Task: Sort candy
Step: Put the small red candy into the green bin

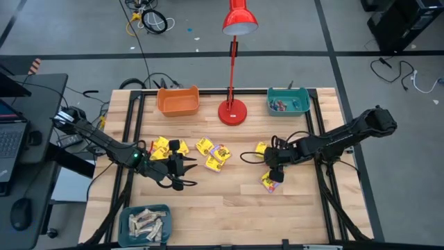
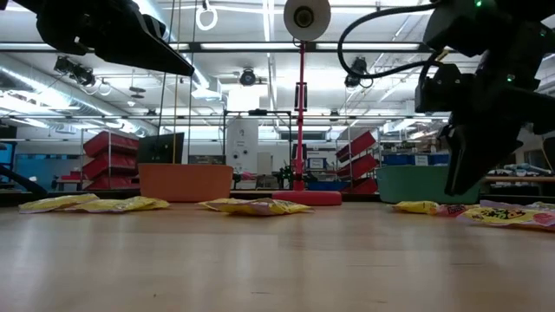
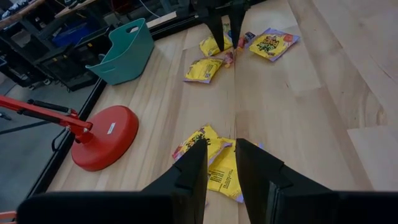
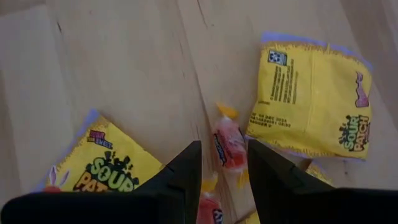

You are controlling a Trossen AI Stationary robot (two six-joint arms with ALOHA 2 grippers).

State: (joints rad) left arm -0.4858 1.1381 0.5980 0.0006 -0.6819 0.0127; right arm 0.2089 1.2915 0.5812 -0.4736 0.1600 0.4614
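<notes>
Red sweet (image 4: 227,144) sits just ahead of your right claw (image 4: 224,163), jaws spread, empty | yellow packets (image 4: 314,102) flank it | step: lining up the pick, probably | next: drop straight, pinch only the sweet | left claw (image 3: 221,160) spread, empty, over packets (image 3: 217,163) mid-table.

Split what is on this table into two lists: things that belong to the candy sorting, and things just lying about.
Part of the job:
yellow packets
small red wrapped sweet
pale beige bars
orange bin
two teal bins
left gripper
right gripper

Just lying about:
red desk lamp
</notes>
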